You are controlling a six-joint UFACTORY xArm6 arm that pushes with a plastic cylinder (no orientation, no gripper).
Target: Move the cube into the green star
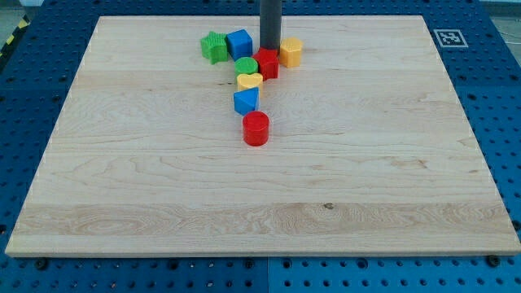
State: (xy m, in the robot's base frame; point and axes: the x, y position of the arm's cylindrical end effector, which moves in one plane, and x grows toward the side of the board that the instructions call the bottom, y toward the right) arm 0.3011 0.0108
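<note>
The blue cube [239, 43] sits near the view's top, touching the right side of the green star [214, 47]. My tip [269, 51] is the lower end of the dark rod, just right of the blue cube and at the top edge of a red star-like block [267, 63]. A small gap separates the tip from the cube.
A yellow hexagonal block [291, 51] lies right of the rod. Below the cube run a green round block [247, 66], a yellow heart [249, 80], a blue angular block [246, 100] and a red cylinder [256, 129]. The wooden board [260, 203] lies on a blue perforated table.
</note>
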